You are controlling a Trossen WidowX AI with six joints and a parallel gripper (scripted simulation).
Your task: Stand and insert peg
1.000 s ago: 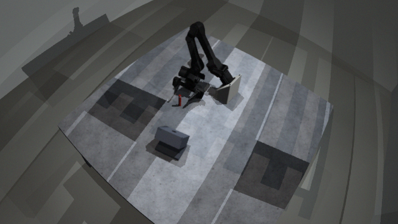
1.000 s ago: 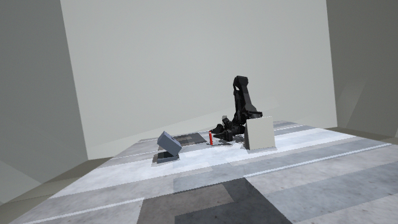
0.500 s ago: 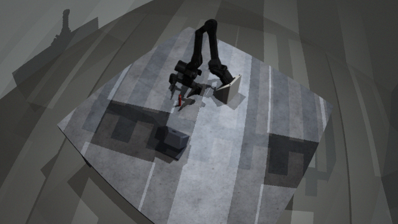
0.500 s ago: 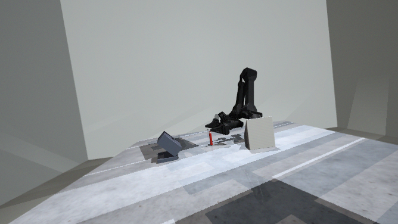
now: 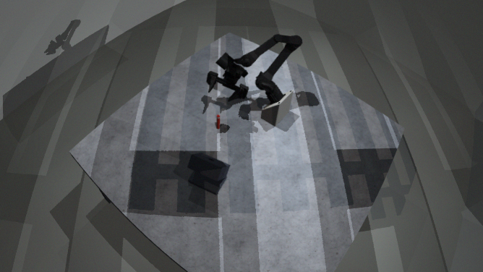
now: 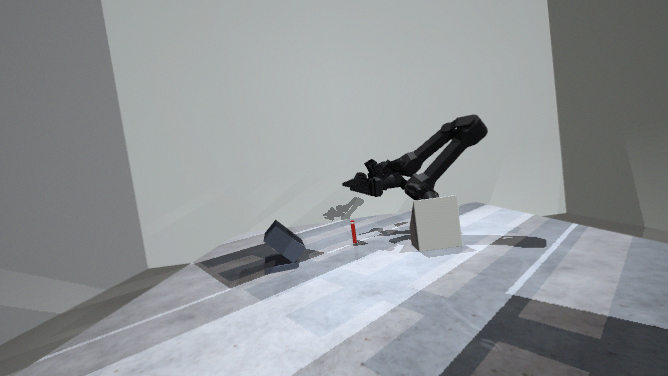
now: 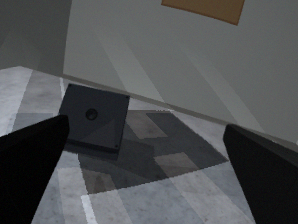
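red cylindrical peg [image 5: 218, 121] with its white band uppermost stands upright on the table, free of me, between the dark sloped panel [image 5: 209, 171] and my base. my black gripper [image 5: 227, 87] hangs above it, fingers spread wide and empty, ready to regrasp.

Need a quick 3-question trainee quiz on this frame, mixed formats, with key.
1. True or false: the peg stands upright on the table.
2. The gripper is: A) shut on the peg B) open, holding nothing C) shut, holding nothing
3. Fill in: in the wrist view, the panel shows one ____ in its face.

Key: 1 true; 2 B; 3 hole
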